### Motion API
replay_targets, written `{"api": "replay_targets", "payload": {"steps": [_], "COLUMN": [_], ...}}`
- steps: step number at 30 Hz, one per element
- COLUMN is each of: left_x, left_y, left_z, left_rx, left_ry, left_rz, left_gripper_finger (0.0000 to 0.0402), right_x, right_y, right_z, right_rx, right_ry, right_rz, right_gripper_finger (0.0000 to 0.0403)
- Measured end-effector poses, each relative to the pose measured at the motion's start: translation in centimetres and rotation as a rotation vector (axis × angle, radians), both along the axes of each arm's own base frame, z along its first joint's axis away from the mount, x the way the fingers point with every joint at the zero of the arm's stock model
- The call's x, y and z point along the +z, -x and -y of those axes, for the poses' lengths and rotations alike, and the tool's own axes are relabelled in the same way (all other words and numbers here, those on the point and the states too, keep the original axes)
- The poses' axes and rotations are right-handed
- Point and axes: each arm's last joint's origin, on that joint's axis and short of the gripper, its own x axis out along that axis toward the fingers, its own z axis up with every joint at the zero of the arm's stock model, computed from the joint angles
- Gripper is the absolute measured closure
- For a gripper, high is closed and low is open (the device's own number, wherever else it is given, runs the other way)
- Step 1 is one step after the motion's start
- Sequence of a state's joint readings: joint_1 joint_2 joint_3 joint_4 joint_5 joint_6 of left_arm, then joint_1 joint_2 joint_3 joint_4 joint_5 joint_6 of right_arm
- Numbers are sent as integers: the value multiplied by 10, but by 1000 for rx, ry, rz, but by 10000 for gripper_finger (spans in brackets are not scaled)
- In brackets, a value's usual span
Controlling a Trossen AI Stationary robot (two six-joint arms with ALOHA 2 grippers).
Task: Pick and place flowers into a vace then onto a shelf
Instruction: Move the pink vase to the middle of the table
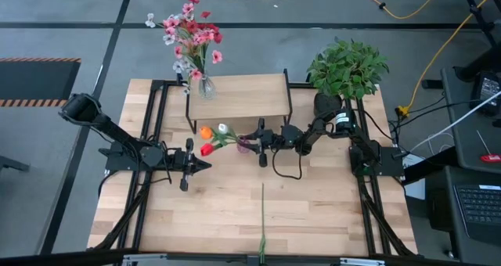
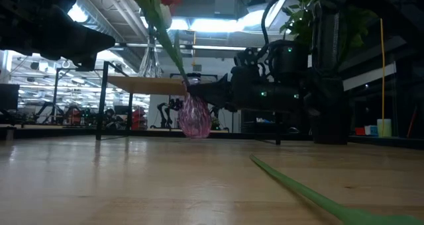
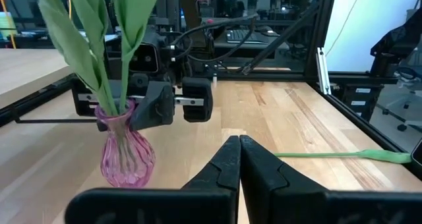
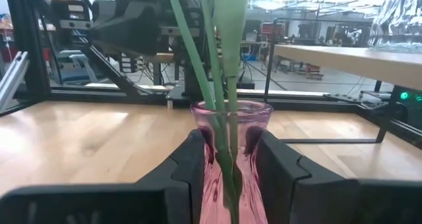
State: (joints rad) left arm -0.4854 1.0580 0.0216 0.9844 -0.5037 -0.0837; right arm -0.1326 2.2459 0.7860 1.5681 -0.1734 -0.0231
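Right tool (image 4: pixel 227 174) pinched the pink vase (image 3: pixel 125 155) holding tulips (image 1: pixel 213 139); left tool (image 3: pixel 239 161) pressed together, idle. Your next move: lower vase to the table and let go.

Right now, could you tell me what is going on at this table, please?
The right gripper is shut on a small pink vase that holds a few flowers, just in front of the shelf; in the low view the vase looks lifted off the table. The left gripper hangs shut and empty nearby. One loose stem lies on the table. A clear vase of pink flowers already stands on the shelf.
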Motion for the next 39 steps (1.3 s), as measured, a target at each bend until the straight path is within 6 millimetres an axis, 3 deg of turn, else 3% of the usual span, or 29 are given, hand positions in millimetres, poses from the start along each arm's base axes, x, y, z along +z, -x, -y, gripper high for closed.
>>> {"api": "replay_targets", "payload": {"steps": [21, 39], "left_x": [0, 0], "left_y": [0, 0], "left_z": [0, 0], "left_rx": [0, -4], "left_ry": [0, 0], "left_rz": [0, -1], "left_gripper_finger": [400, 399], "right_x": [-17, -19], "right_y": [-3, -4], "right_z": [-3, -7], "right_rx": [-21, -11], "right_ry": [-24, -45], "right_rz": [-29, -40], "right_gripper_finger": [303, 299]}}
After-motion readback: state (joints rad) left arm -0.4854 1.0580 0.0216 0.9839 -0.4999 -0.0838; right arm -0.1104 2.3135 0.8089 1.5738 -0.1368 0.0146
